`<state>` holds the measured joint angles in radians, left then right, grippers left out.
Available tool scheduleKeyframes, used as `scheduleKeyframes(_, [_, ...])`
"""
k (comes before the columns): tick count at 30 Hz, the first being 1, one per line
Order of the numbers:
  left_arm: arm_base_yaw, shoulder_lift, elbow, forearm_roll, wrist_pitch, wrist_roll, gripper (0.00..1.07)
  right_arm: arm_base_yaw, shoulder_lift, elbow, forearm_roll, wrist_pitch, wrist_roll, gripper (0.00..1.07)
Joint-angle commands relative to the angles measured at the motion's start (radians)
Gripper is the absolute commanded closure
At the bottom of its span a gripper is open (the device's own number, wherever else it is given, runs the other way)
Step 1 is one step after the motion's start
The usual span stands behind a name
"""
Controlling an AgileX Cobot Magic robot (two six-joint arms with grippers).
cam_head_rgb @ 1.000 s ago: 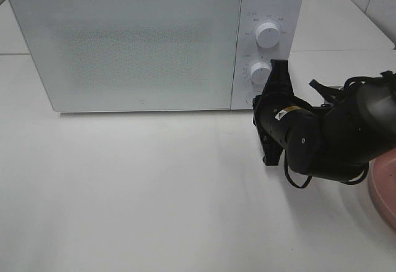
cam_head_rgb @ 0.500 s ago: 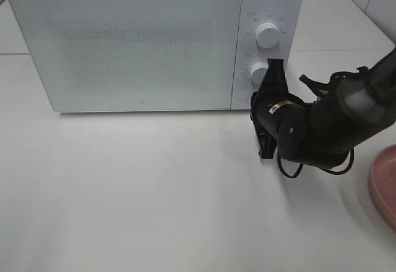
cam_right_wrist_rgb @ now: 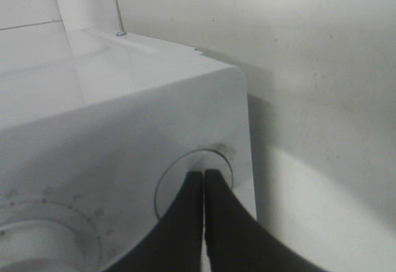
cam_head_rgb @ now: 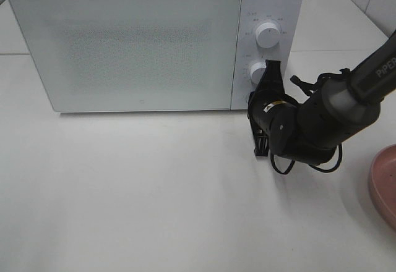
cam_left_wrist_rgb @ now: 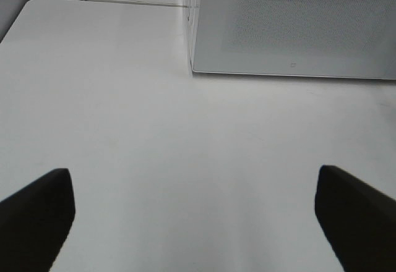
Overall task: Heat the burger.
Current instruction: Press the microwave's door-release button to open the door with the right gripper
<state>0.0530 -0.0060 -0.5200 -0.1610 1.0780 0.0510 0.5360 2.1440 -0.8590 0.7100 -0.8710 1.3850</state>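
As the right gripper (cam_right_wrist_rgb: pixel 204 176) meets the microwave (cam_head_rgb: pixel 124 43), its jaws are pressed together with nothing between them. The joined tips rest against the round button (cam_right_wrist_rgb: pixel 173 185) at the low corner of the control panel. Just above the gripper on that panel sits the lower knob (cam_head_rgb: pixel 258 72), and beyond it the upper knob (cam_head_rgb: pixel 267 34); neither is touched. Off to the gripper's side stretches the door (cam_head_rgb: pixel 124 68), lying flush with the cabinet, so it looks closed.

The left gripper (cam_left_wrist_rgb: pixel 195 213) hangs with its jaws wide apart, holding nothing, over the bare white surface (cam_head_rgb: pixel 154 191). The microwave's front stands well ahead of it.

The burger shows in no view. The speckled door hides the inside, so I cannot tell whether the burger already sits in there or lies out of frame. Well back from the right gripper, along its own arm, only a slice of the pink plate (cam_head_rgb: pixel 383 185) is visible, and that slice carries no burger.

How far along the task is cannot be settled from this. If the button is the door release, I judge the task is early: opening, loading, closing and setting a knob all remain. If the burger is already inside, little is left beyond starting the heat.
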Motion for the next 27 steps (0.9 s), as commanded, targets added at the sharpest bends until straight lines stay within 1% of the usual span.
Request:
scheduleKeyframes(1, [0.003, -0.016, 0.002, -0.007, -0.007, -0.001, 0.09, -0.01, 0.001, -0.008, 0.01, -0.01, -0.024, 1.07])
scheduleKeyframes(10, [0.003, -0.016, 0.002, -0.007, -0.007, -0.001, 0.09, -0.01, 0.009, -0.054, 0.011, -0.047, -0.059, 1.07])
scheduleKeyframes(18, [0.003, -0.016, 0.002, -0.007, -0.007, -0.001, 0.09, -0.01, 0.009, -0.054, 0.014, -0.086, -0.03, 1.07])
scheduleKeyframes(27, [0.003, -0.016, 0.002, -0.007, -0.007, -0.001, 0.09, -0.009, -0.002, -0.077, 0.013, -0.065, -0.026, 1.07])
